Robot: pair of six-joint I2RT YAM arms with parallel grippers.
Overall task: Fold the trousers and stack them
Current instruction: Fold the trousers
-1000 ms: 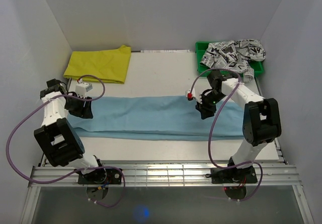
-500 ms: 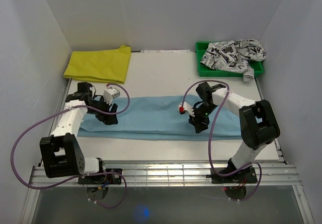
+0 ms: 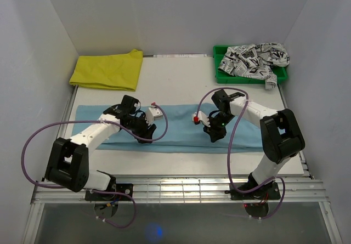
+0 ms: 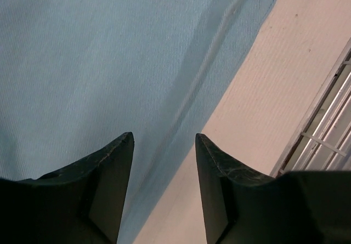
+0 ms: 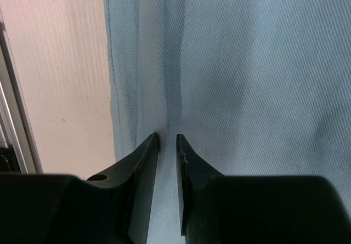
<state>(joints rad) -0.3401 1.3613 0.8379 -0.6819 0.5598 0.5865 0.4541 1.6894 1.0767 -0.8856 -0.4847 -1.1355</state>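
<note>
The light blue trousers lie flat in a long strip across the middle of the table. My left gripper is low over their near edge, left of centre. In the left wrist view this left gripper is open, straddling the cloth's hem and the bare table, with nothing between its fingers. My right gripper is right of centre, also by the near edge. Seen from the right wrist, the right gripper has its jaws almost together on a small raised crease of the trousers.
A folded yellow garment lies at the back left. A green bin at the back right holds a black-on-white printed garment that spills over its rim. White walls close three sides. A metal rail runs along the table's near edge.
My left arm has swept from the trousers' left end rightward to left of centre. My right gripper has slid a little left and its jaws have narrowed onto the cloth.
</note>
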